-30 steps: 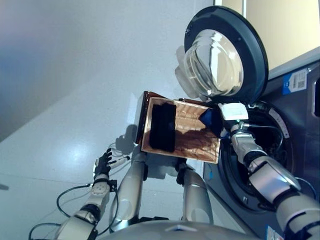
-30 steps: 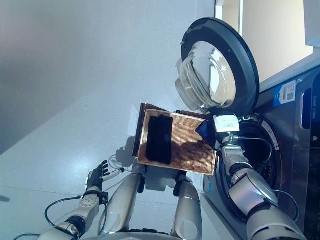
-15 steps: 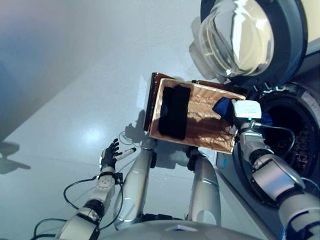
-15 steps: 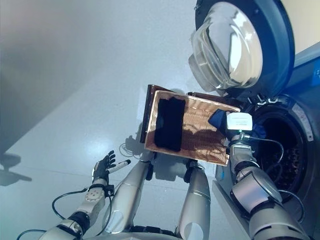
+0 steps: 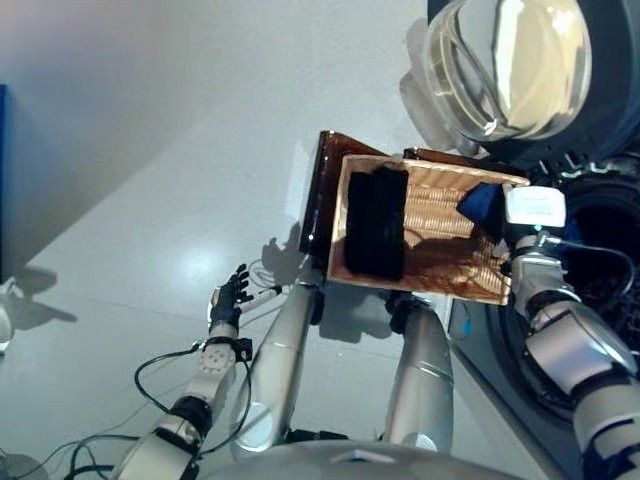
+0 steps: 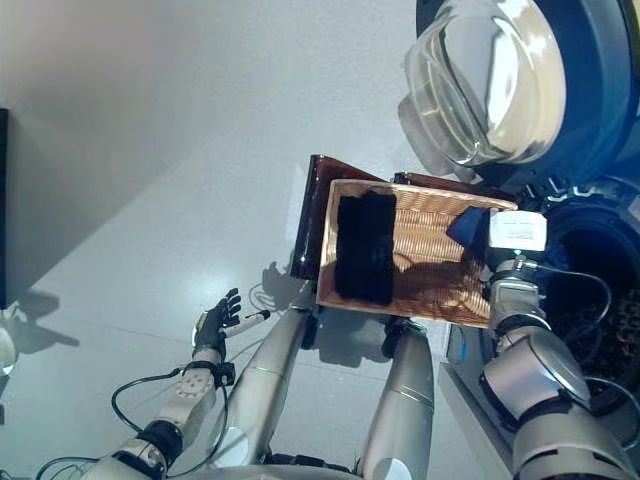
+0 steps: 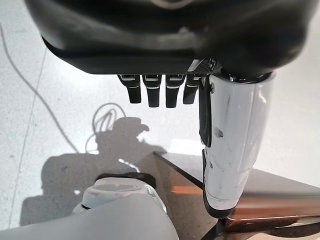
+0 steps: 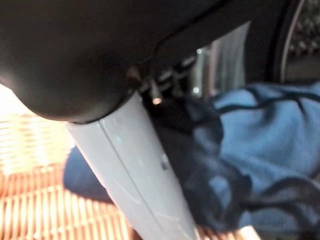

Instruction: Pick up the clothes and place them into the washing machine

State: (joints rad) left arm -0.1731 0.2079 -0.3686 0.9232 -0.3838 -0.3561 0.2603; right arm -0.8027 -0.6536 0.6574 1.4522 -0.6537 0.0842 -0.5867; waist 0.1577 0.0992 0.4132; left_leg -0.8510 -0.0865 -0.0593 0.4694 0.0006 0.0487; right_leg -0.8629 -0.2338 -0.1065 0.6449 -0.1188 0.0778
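A wicker basket [image 5: 430,275] stands on the floor beside the front-loading washing machine, whose round door [image 5: 510,60] is swung open above the dark drum opening [image 5: 612,250]. A black garment [image 5: 376,224] lies across the basket's left half. A blue garment [image 5: 483,205] is bunched at the basket's corner closest to the drum. My right hand [image 8: 135,170] is open at it, with the drum just beyond. My left hand [image 5: 228,297] hangs low at the left over the floor, open and holding nothing, with its fingers [image 7: 157,90] straight.
The basket's dark brown side [image 5: 318,200] faces the open floor on the left. A dark panel [image 5: 2,170] and a small pale object [image 5: 3,325] show at the far left edge. The washer's front [image 6: 470,360] is close on my right.
The whole picture has shifted, so the camera moved. The right hand stays at the basket's corner by the drum with the blue garment. The left hand remains open.
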